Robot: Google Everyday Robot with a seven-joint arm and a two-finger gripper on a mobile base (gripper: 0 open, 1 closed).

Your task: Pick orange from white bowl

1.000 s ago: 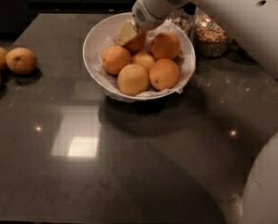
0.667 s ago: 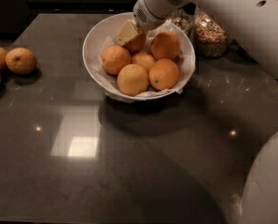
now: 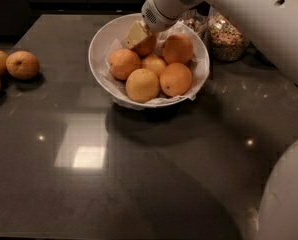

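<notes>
The white bowl (image 3: 100, 44) sits in the upper middle of the frame. It is wide, round and thin-rimmed, and lined with crumpled white paper (image 3: 199, 66). The orange (image 3: 149, 46), bright and smooth-skinned, lies at the back of the pile near the bowl's upper centre, partly hidden. It rests against 5 more oranges (image 3: 142, 85) heaped in front of it. The gripper (image 3: 136, 35) is inside the rim at the orange's upper-left side, seemingly touching it.
</notes>
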